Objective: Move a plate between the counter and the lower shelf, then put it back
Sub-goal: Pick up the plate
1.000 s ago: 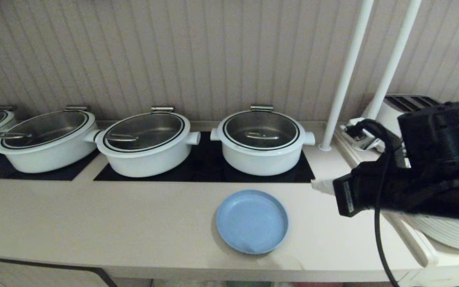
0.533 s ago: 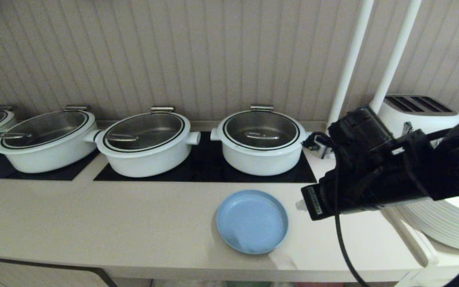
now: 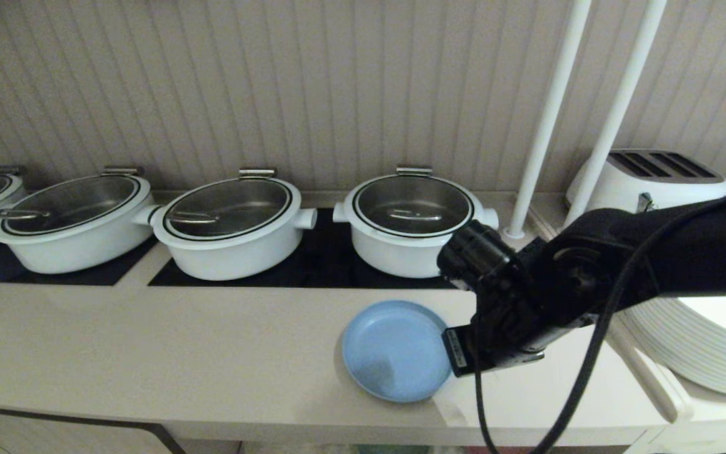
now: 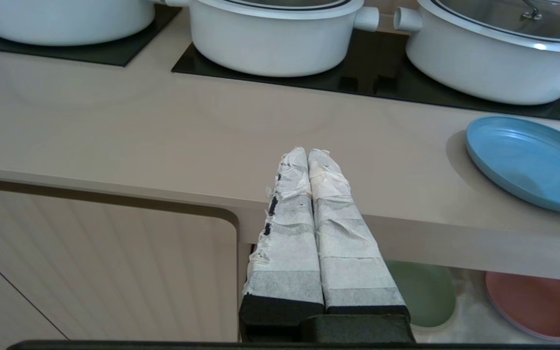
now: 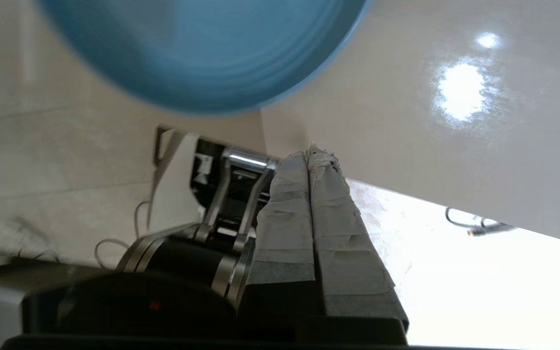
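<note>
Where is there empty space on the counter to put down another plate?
The counter is bare left of the blue plate, in front of the pots, out to its front edge. It is crowded right of the plate: the right gripper reaches down there, fingers shut, beside the white plate stack. Pots fill the back. The left gripper waits out past the front edge.

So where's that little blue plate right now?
In the head view the blue plate lies on the counter near its front edge, right of centre, before the rightmost pot; the right claw hangs beside it.
</note>
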Available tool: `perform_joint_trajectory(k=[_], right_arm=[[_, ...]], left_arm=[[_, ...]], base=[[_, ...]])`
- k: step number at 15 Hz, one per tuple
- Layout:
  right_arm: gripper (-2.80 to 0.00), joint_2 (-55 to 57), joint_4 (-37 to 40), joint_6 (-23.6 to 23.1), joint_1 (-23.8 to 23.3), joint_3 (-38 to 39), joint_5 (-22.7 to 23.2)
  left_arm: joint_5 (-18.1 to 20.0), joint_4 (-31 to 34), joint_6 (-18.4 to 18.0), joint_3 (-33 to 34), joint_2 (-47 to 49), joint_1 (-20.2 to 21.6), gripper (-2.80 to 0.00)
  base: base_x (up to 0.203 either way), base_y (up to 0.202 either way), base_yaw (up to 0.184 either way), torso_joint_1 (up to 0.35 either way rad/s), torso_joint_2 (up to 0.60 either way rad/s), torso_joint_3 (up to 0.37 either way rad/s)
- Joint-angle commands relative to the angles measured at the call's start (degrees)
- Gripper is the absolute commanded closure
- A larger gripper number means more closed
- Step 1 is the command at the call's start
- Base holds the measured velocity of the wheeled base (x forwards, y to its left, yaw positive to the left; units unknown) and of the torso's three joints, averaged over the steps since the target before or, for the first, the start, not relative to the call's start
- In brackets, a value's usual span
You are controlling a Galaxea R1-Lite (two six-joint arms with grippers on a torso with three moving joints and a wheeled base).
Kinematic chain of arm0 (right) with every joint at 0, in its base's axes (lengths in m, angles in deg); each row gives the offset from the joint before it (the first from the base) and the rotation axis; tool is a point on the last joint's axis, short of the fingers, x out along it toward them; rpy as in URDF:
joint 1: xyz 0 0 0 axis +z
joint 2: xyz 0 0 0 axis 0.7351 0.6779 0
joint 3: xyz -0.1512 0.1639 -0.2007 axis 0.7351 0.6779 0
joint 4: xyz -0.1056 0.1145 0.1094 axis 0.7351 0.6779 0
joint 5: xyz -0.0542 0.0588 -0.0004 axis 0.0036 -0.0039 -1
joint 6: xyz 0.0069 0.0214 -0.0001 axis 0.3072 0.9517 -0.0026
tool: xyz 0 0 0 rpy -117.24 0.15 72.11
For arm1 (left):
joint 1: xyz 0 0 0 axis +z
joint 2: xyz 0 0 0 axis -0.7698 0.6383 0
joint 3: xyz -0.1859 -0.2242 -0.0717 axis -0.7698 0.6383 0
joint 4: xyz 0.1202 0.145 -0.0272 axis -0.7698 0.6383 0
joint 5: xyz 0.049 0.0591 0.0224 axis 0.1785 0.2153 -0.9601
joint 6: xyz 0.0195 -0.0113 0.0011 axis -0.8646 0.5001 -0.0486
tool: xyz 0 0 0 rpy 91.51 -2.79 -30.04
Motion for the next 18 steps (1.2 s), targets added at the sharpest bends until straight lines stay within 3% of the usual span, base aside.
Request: perform_joint_trajectory(k=[1, 3, 9, 14, 18], right_arm=[[0.00, 4.7, 0.5, 1.0, 0.3, -1.3, -2.0], [0.00, 6.5, 0.5, 2.2, 0.3, -3.3, -4.0], [0.00, 11.2, 2.5, 3.8, -0.8, -11.7, -3.8], [0.00, 13.4, 7.5, 4.0, -5.5, -18.6, 0.4], [0.00, 14.1, 8.9, 4.7, -7.5, -19.1, 1.0]], left_arm=[[0.0, 0.0, 0.1, 0.0, 0.0, 0.0, 0.00], [0.0, 0.0, 0.1, -0.1, 0.0, 0.0, 0.00], [0.0, 0.0, 0.1, 0.0, 0.0, 0.0, 0.00], [0.0, 0.0, 0.1, 0.0, 0.0, 0.0, 0.00], [0.0, 0.0, 0.1, 0.0, 0.0, 0.0, 0.00]], base=[[0.000, 0.000, 0.000, 0.000, 0.00, 0.000], [0.000, 0.000, 0.000, 0.000, 0.00, 0.000], [0.000, 0.000, 0.000, 0.000, 0.00, 0.000], [0.000, 0.000, 0.000, 0.000, 0.00, 0.000], [0.000, 0.000, 0.000, 0.000, 0.00, 0.000]])
